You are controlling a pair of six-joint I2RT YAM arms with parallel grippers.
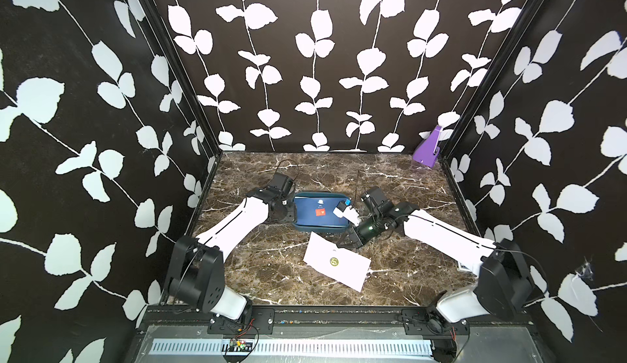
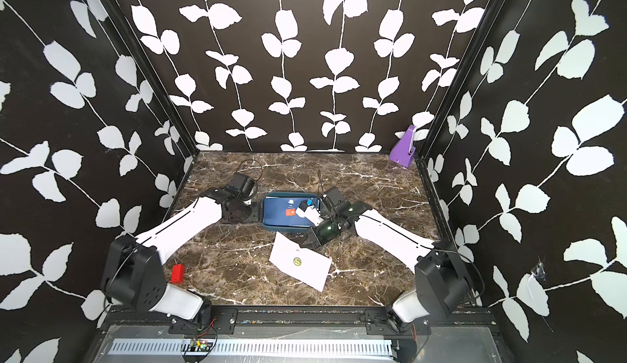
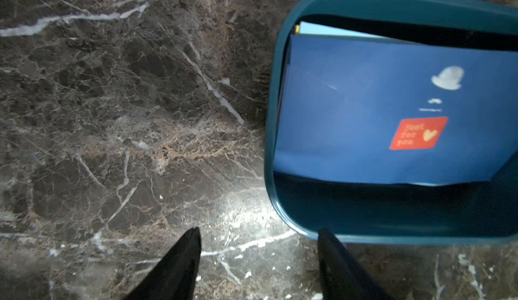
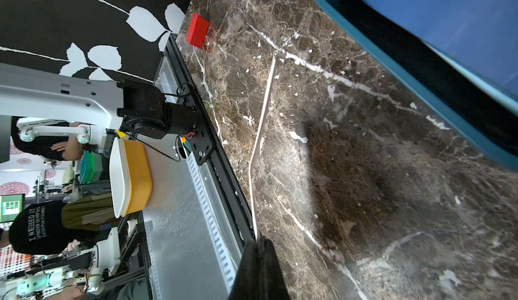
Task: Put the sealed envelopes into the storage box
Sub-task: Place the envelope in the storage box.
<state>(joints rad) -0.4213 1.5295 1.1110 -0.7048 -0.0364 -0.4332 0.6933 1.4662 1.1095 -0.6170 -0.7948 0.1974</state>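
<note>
left wrist view shows the storage box [image 3: 270, 144] with a stack already inside: a navy envelope [image 3: 364, 102] lies on top, and a light blue envelope [image 3: 330, 30] and a yellow edge [image 3: 296, 28] peek out beneath it; how many lie under them is hidden. in both top views one white envelope [image 1: 349, 271] is held up over the marble table [image 1: 271, 269], just beside the box, so it looks like the last to go. the right gripper [image 4: 259, 245] is pressed together, pinching that envelope's edge. the left gripper [image 3: 258, 256] is spread apart and empty, beside the box's short end.
</note>
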